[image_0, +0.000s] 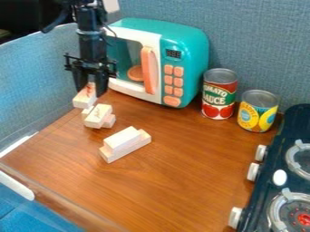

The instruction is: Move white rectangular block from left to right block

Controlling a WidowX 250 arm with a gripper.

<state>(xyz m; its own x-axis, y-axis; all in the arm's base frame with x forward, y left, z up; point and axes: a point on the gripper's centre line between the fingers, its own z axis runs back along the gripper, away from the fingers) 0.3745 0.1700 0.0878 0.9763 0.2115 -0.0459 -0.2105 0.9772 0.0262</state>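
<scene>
The jaws of a black robot gripper (91, 90) point down at a pale wooden block (84, 99) with red marks, at the left of the table (181, 167); they grip it above the table top. Just beside it, toward the camera, a small cluster of pale blocks (98, 116) sits with one piece resting on top. Nearer the camera and to the right, a shorter block (122, 137) lies along a longer one (127, 150). A teal toy microwave (187, 50) stands behind, followed rightward by a tomato sauce can (218, 95), a yellow-and-blue can (258, 111) and a dark toy stove (284, 158).
</scene>
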